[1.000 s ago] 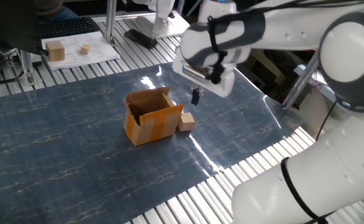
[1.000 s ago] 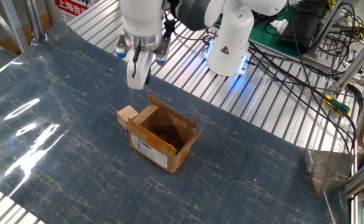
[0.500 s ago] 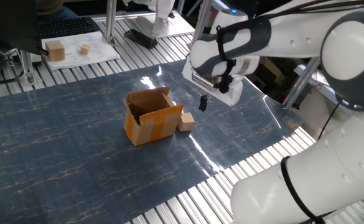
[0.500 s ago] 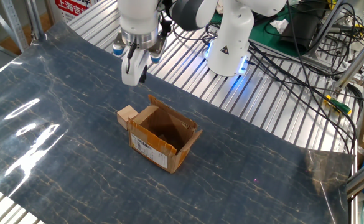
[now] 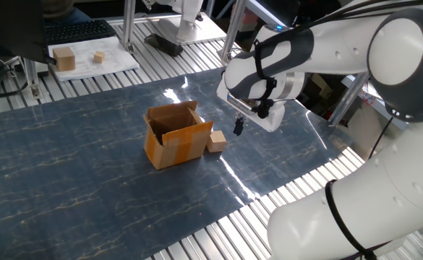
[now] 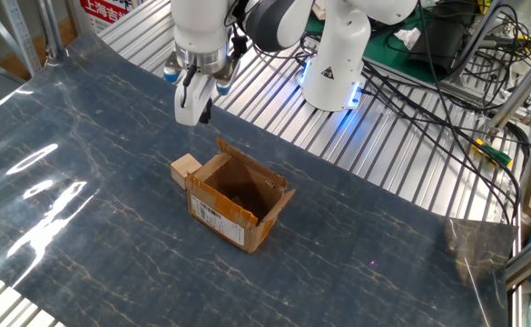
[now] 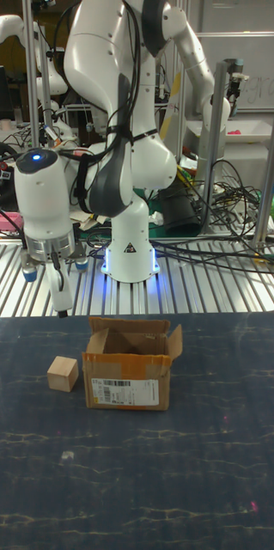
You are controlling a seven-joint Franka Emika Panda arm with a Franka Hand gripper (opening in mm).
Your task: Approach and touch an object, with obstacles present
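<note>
In one fixed view my claw (image 5: 238, 127) hangs in the air to the right of the small pale tan wooden cube (image 5: 216, 141), above it and not touching, so the approach is under way and the touch itself is left to do; the dark fingertips sit so close together that I judge the claw narrow, though I cannot tell for certain from here. The cube rests on the dark blue, marble-veined, glossy sheet covering the bench (image 5: 81, 180), just beside the right wall of the orange-brown corrugated cardboard box (image 5: 175, 135), whose top flaps stand upright. In the other fixed view my claw (image 6: 194, 111) is beyond the cube (image 6: 185, 167), toward the far ribbed metal edge of the bench, and the cube sits against the box's (image 6: 238, 202) left corner; the box is open and looks empty, with a pale label strip on its near face. The sheet shines with white glare at the left. In the tall fixed view my claw (image 7: 61, 305) points down above and slightly behind the cube (image 7: 63, 374), which lies apart from the box (image 7: 128, 375) on its left, plain-faced, sharp-edged and matte. I judge a descent on the side away from the box would finish it.
</note>
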